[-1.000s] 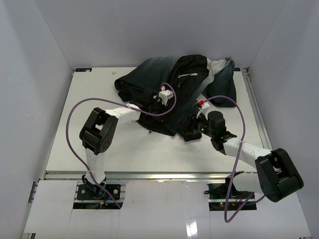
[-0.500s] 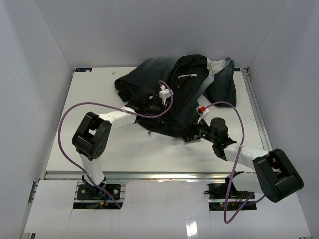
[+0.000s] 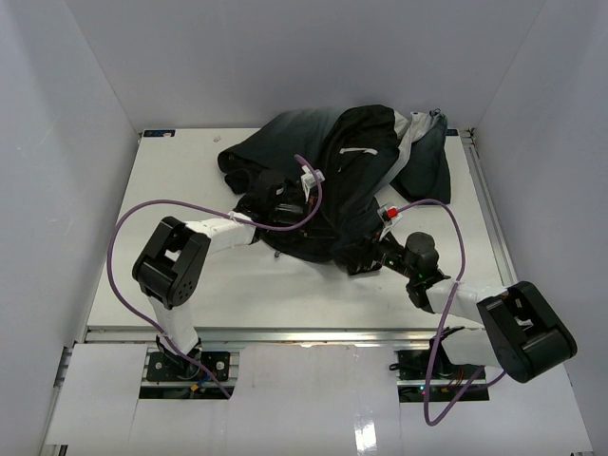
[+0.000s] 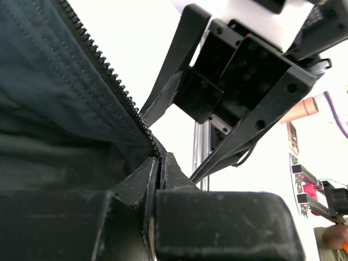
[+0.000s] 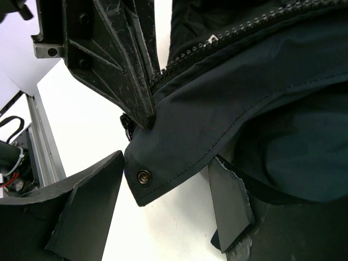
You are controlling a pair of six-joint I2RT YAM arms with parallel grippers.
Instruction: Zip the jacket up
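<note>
The dark jacket (image 3: 342,161) lies crumpled at the back middle of the white table (image 3: 180,180). In the left wrist view my left gripper (image 4: 161,159) is shut on the jacket's front edge, right where its zipper teeth (image 4: 103,60) end. The right wrist view shows those left fingers (image 5: 122,65) pinching the hem beside a zipper row (image 5: 217,43). My right gripper (image 5: 166,168) stands open around the hem corner with its snap button (image 5: 143,176), the corner lying loose between the fingers. From above, the right gripper (image 3: 361,255) sits at the jacket's near edge.
White walls enclose the table on three sides. A metal rail (image 3: 484,209) runs along the right edge. Purple cables (image 3: 123,237) loop off both arms. Bare tabletop shows left of the jacket and in front of it.
The left wrist has risen with the jacket edge in its shut jaws. The right wrist has drawn slightly toward the near edge and its jaws have spread wider.
</note>
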